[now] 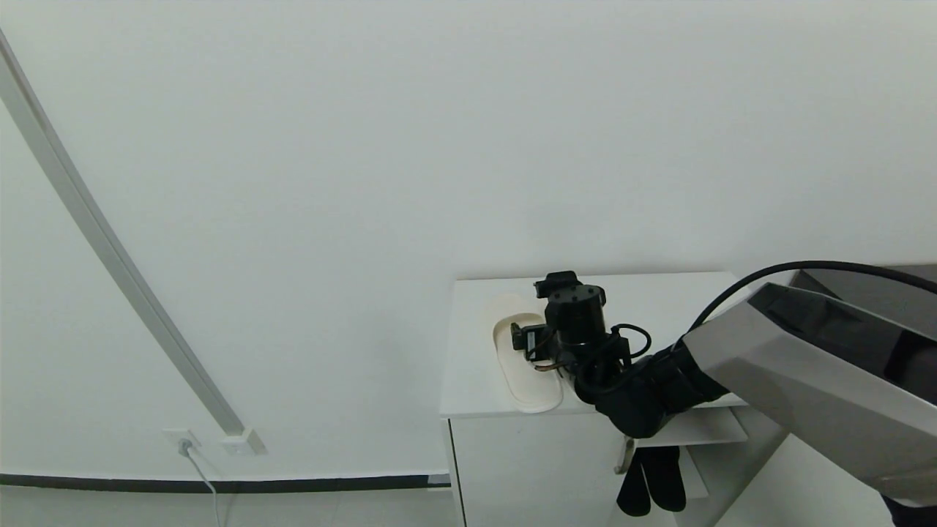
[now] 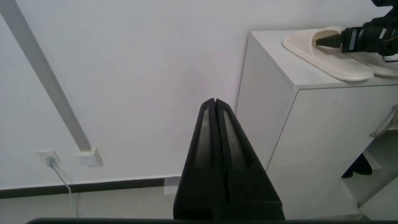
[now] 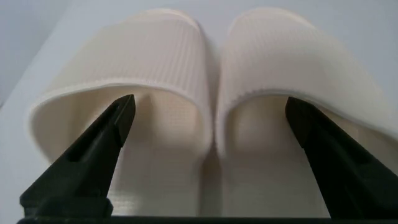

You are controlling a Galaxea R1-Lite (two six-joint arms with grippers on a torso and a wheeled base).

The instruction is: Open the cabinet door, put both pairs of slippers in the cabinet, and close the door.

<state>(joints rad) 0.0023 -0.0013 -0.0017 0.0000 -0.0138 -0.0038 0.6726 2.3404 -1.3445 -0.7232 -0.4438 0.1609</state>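
Cream slippers (image 3: 168,56) sit side by side on the cabinet (image 1: 512,461) top, left part, heels at the front edge. Right claw (image 3: 210,106) is spread wide w/ one finger inside each shoe, straddling the touching inner walls, nothing clamped yet. Risk: closing off-centre pinches one wall only, so the 2nd slipper drops, or the soft straps slip on lift. Left claw (image 2: 215,102) hangs pressed together & empty beside the cabinet; open shelf (image 1: 695,432) & dark shape (image 1: 651,479), prob. the other pair, crowd the way in.

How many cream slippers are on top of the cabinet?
2. Both lie side by side on the cabinet top: one cream slipper and its partner, at the open right gripper.
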